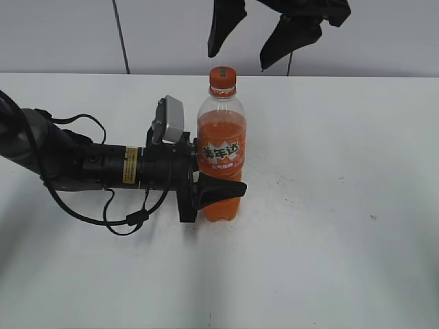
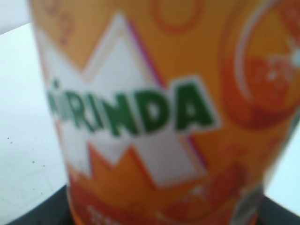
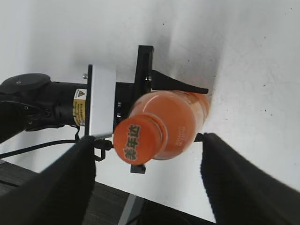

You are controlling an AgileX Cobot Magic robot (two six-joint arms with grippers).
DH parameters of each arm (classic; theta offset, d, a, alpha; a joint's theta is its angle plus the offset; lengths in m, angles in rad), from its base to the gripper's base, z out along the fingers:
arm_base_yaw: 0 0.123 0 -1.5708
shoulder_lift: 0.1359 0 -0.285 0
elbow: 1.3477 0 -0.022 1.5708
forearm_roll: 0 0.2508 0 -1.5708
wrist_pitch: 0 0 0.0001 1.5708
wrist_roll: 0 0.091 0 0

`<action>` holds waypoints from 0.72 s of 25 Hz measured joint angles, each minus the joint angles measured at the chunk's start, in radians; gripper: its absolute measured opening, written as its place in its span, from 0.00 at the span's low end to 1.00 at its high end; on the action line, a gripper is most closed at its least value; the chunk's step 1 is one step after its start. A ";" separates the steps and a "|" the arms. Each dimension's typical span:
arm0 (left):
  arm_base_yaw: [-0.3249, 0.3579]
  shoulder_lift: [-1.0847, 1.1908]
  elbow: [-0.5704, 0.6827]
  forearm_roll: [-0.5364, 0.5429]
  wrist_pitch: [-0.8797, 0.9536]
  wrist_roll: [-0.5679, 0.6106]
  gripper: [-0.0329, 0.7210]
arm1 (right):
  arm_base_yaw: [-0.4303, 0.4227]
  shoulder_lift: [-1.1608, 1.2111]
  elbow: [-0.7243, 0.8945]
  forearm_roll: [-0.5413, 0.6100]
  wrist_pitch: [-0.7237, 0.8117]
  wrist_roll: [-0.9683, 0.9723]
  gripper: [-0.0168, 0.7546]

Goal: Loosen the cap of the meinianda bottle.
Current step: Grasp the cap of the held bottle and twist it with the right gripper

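**A:** Bottle first, then. Where is it sitting?

**B:** From the left, the black left arm (image 1: 89,164) is lying low along the white table (image 1: 343,240), and the left gripper (image 1: 219,192) is clamping the lower body of the tall clear plastic meinianda bottle (image 1: 221,147) of orange drink, one finger (image 1: 223,190) crossing its front. The bottle is standing upright near the table's middle. The left wrist view is showing only a blurred label, pressed close.

**A:** And the cap?

**B:** The small round orange plastic cap (image 1: 222,75) is sitting on the neck, looking fully seated. The right gripper (image 1: 267,34) is hanging above it and just to its right, jaws spread wide and holding nothing. In the right wrist view the cap (image 3: 138,140) is showing between the two dark fingers (image 3: 234,183), though well clear of both.

**A:** So which step is this?

**B:** I judge the bottle is braced and the right gripper is lining up. Next it needs to descend, centre over the cap, pinch it and twist while the left is holding firm.
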 joint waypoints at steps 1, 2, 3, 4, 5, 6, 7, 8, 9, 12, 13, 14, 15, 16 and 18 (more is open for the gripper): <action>0.000 0.000 0.000 0.000 0.000 0.000 0.58 | 0.004 0.000 0.000 -0.001 -0.009 0.008 0.70; 0.000 0.000 0.000 0.000 0.000 0.000 0.58 | 0.010 0.000 0.000 -0.003 -0.020 0.016 0.70; 0.000 0.000 0.000 0.000 0.000 0.000 0.58 | 0.016 0.000 0.000 -0.007 -0.031 0.028 0.70; 0.000 0.000 0.000 0.000 0.000 0.000 0.58 | 0.021 0.001 0.000 -0.012 -0.033 0.045 0.70; 0.000 0.000 0.000 0.000 0.000 0.000 0.58 | 0.027 0.002 0.000 -0.021 -0.033 0.060 0.70; 0.000 0.000 0.000 0.000 0.000 0.000 0.58 | 0.033 0.005 0.000 -0.032 -0.033 0.073 0.70; 0.000 0.000 0.000 0.000 0.000 0.000 0.58 | 0.037 0.010 -0.001 -0.040 -0.033 0.089 0.70; 0.000 0.000 0.000 0.000 0.000 0.000 0.58 | 0.044 0.016 0.000 -0.046 -0.032 0.099 0.70; 0.000 0.000 0.000 0.000 0.000 0.000 0.58 | 0.050 0.024 0.000 -0.051 -0.029 0.105 0.70; 0.000 0.000 0.000 0.001 0.000 0.000 0.58 | 0.064 0.048 0.000 -0.062 -0.028 0.123 0.70; 0.000 0.000 0.000 0.002 0.000 0.000 0.58 | 0.067 0.056 0.000 -0.067 -0.026 0.128 0.70; 0.000 0.000 0.000 0.003 0.000 0.000 0.58 | 0.069 0.064 0.000 -0.070 -0.024 0.132 0.70; 0.000 0.000 0.000 0.004 0.000 0.000 0.58 | 0.068 0.066 0.000 -0.072 -0.024 0.133 0.70; 0.000 0.000 0.000 0.004 0.000 0.000 0.58 | 0.068 0.068 0.000 -0.074 -0.022 0.136 0.70; 0.000 0.000 0.000 0.006 0.000 0.000 0.58 | 0.068 0.069 0.000 -0.076 -0.022 0.139 0.70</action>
